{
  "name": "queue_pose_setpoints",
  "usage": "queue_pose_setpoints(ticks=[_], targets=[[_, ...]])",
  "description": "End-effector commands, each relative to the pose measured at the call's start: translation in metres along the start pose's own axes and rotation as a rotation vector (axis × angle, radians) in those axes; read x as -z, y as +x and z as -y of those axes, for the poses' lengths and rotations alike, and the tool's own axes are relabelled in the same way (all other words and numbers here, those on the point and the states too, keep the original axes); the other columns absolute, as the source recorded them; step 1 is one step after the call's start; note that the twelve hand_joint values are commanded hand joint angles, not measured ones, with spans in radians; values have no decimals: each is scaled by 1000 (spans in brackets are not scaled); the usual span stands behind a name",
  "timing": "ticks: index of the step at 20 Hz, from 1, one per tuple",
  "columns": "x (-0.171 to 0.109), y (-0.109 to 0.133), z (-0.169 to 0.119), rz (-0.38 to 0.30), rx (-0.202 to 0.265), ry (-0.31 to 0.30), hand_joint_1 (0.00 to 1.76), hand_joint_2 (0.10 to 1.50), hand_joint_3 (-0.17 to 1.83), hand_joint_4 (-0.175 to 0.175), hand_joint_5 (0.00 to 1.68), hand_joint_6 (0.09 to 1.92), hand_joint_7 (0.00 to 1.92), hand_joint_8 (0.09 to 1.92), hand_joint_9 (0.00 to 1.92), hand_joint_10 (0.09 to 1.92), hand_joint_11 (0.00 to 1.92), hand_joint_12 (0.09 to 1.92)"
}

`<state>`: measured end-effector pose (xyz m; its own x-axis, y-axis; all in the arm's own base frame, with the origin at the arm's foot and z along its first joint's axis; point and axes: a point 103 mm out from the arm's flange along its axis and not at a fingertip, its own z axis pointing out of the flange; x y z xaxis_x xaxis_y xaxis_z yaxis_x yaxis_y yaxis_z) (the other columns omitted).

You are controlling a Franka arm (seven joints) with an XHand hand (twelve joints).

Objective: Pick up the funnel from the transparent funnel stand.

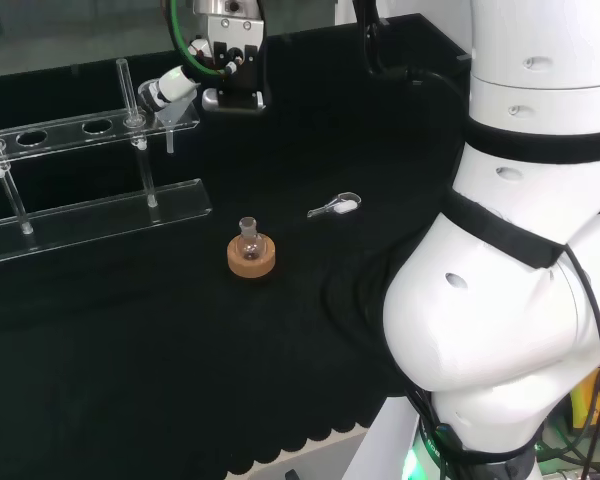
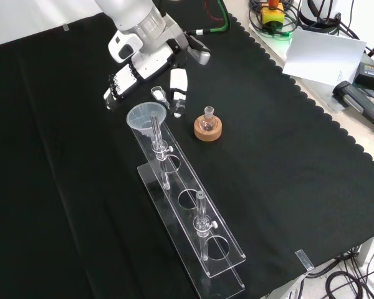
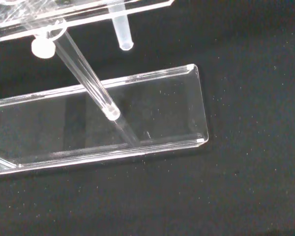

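Robot hand (image 2: 154,80), fingers relaxed and empty, beside the funnel (image 2: 147,118), which sits in the end hole of the funnel stand (image 2: 206,230) nearest it. Likely light, rigid, slippery plastic; grip the cone rim.

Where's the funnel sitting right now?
In the front view the funnel sits in the end hole of the clear stand nearest the robot hand, left of the cork ring holding a small flask.
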<state>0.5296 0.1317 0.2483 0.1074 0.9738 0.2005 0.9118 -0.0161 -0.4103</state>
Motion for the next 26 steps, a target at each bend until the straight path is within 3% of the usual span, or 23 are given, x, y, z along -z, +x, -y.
queue_pose_setpoints(ticks=[1, 16, 26], targets=[[3, -2, -6, -9, 8, 3, 411, 675, -7, -58, 0, 87, 0, 87, 0, 87, 0, 432], [4, 6, -23, -42, 46, 15, 390, 677, -2, -60, 0, 87, 7, 87, 0, 87, 0, 209], [1, 9, -26, -50, 41, 5, 380, 683, 1, -73, 0, 87, 203, 106, 59, 87, 0, 89]])
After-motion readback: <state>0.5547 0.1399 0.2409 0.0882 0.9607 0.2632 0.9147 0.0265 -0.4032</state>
